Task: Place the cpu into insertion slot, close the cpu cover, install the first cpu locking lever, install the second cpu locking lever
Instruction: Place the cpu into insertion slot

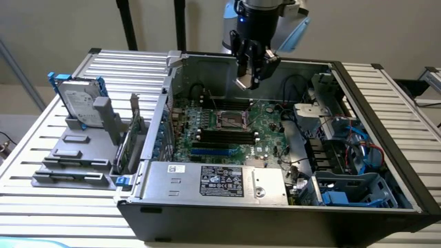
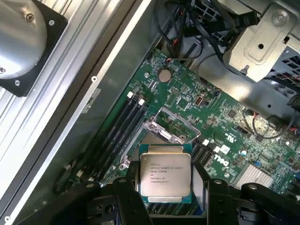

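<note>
The black jaws are partly open, just as wide as the flat square chip with the dull silver metal top, the cpu (image 2: 165, 176), and clamp it by two opposite edges. The chip is square, with no long axis. Its printed metal top faces the wrist camera, and the lines of print run from one jaw to the other. A thin green border shows round the metal top.

In the exterior view the cpu (image 1: 242, 82) hangs in the air over the far part of the open black computer case (image 1: 276, 222), near its far wall, clear of the green motherboard (image 1: 272, 116). The case stands on a slatted metal desk (image 1: 406, 103).

The square black insertion slot (image 1: 233, 119) with its thin metal rim lies mid-board, just beyond the long black memory sticks (image 1: 227, 137), with no chip in it. In the wrist view the silver frame of the cpu cover (image 2: 172, 125) stands at the slot's edge.
</note>
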